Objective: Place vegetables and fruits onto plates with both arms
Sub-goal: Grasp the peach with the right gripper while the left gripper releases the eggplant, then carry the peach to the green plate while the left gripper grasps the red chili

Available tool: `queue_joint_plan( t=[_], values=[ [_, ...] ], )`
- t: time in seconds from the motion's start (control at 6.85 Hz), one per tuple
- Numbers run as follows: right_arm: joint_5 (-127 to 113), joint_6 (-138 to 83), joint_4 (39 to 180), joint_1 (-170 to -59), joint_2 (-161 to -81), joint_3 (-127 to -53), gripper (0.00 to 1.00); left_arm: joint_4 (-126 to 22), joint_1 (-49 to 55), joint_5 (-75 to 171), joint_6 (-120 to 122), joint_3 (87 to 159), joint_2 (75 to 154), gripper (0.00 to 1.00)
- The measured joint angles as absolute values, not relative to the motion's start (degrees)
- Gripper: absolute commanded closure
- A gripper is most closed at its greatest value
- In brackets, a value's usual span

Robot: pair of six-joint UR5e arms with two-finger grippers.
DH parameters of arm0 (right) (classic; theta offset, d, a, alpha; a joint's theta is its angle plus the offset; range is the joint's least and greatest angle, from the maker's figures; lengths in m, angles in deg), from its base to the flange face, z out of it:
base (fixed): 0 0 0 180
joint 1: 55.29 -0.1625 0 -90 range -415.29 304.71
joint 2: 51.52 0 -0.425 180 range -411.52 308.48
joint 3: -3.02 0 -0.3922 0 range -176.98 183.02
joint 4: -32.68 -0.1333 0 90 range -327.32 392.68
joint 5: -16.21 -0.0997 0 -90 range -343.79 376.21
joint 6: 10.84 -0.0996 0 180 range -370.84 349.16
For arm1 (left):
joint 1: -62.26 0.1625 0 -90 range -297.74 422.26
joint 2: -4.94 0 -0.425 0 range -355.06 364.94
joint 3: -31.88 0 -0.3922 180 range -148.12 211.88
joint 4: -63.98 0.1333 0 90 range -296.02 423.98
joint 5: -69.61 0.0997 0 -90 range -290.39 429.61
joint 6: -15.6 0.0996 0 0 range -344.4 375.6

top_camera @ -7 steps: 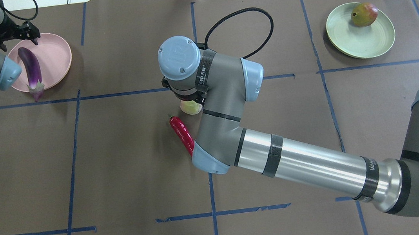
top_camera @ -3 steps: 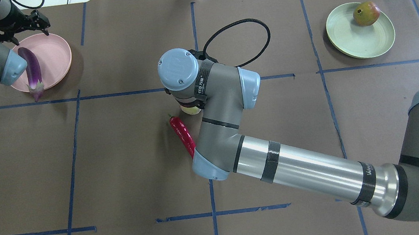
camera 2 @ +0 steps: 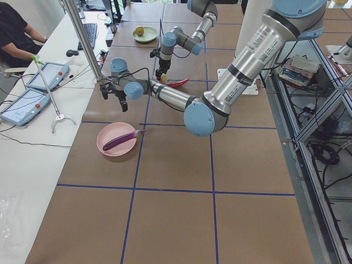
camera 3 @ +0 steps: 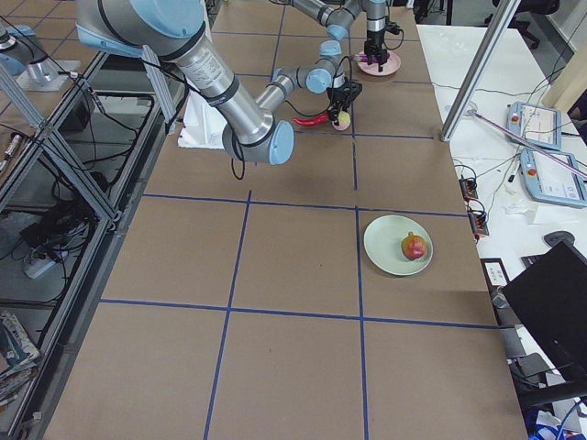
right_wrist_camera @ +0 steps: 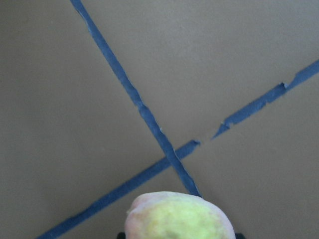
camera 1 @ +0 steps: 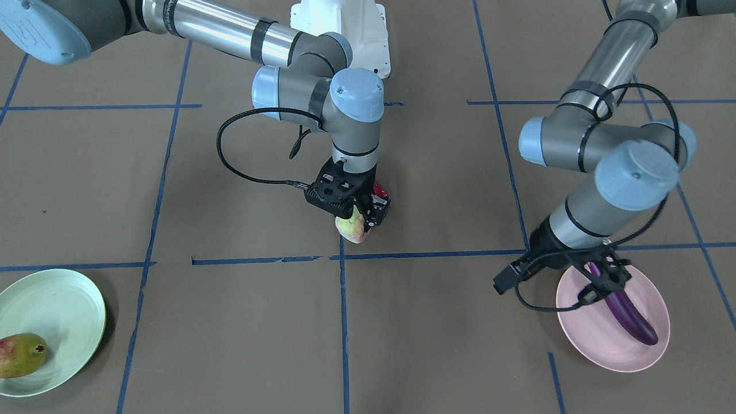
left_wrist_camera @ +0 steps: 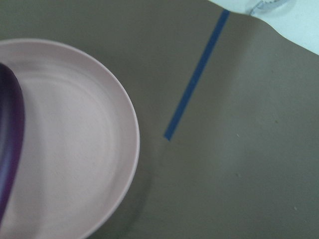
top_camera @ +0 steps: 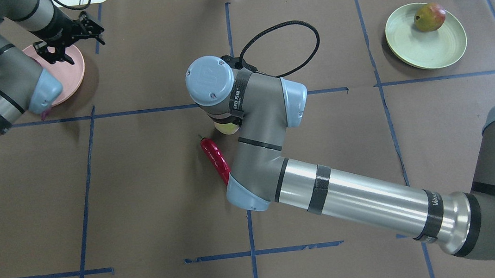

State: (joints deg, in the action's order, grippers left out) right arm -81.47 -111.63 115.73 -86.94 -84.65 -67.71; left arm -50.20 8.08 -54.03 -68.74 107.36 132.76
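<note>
The right hand point(camera 1: 357, 214) points straight down near the middle of the worktop point(top_camera: 151, 192). Its two black fingers are pressed against opposite sides of the pale yellow-green fruit point(camera 1: 352, 229), which sits between them with its lower part showing below the fingertips. In the right wrist view the fruit's rounded body fills the bottom edge, right under the camera. Whether its underside touches the worktop I cannot tell.

Just beyond the fruit, on the side away from the robot, two blue tape lines point(right_wrist_camera: 149, 124) cross. Just beside the hand, on the robot's side, the red chili pepper point(top_camera: 214, 158) lies flat on the brown paper. Its green stem end is nearest the fruit, and its other end is hidden under the right arm point(top_camera: 255, 124) in the overhead view. Well apart, towards the far right corner, the dark red fruit point(top_camera: 430, 17) rests on the mint green plate point(top_camera: 433, 50), close to its far rim.

The left hand point(camera 1: 602, 286) hangs raised just off the right side of the pink plate point(camera 1: 592, 336), fingers spread and gripping nothing. The eggplant point(camera 1: 629, 313) lies lengthwise in the plate. The left side view shows it clear of the fingers, with its pale stem end jutting over the rim towards the robot. In the left wrist view only a dark purple sliver of it shows at the picture's left edge.
</note>
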Motion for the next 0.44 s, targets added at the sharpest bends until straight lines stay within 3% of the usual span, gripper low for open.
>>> queue_joint_plan(
  t=[0.44],
  values=[
    [-87.5, -99.5, 115.1, -97.7, -89.3, -69.3, 1.0, -49.9, 18.1, -48.8, -84.4, 114.0, 132.7, 0.0]
  ],
)
